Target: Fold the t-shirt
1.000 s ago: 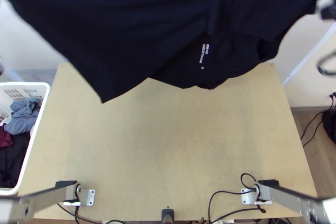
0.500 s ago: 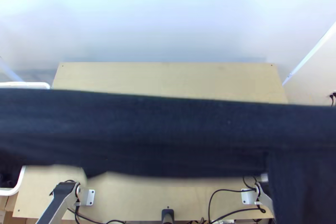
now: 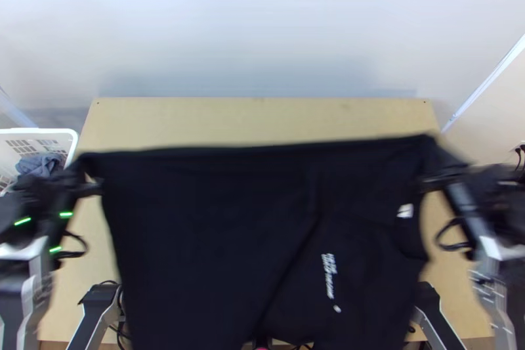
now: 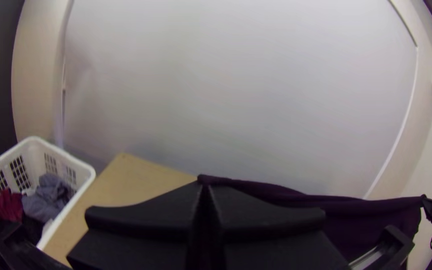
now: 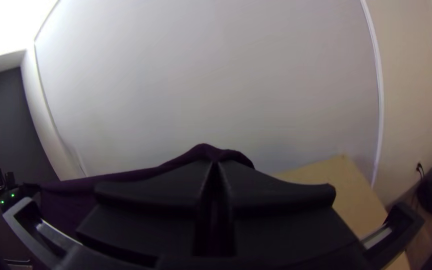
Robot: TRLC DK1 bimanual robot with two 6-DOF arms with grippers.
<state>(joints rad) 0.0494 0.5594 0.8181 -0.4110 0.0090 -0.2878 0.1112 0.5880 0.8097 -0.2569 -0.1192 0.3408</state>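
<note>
Plainly, the counter (image 3: 262, 117) takes up most of the top view, its far strip bare above the black t-shirt (image 3: 210, 238), which hangs spread from the middle down to the bottom edge of the frame. At the left edge stands a white basket (image 3: 39, 131) with clothes inside. The left pincer (image 3: 96, 186) is clamped on one end of the shirt's upper edge, centre left; the right pincer (image 3: 434, 182) grips the other, centre right, the cloth stretched between them. White print (image 3: 329, 274) marks the shirt, lower right.
</note>
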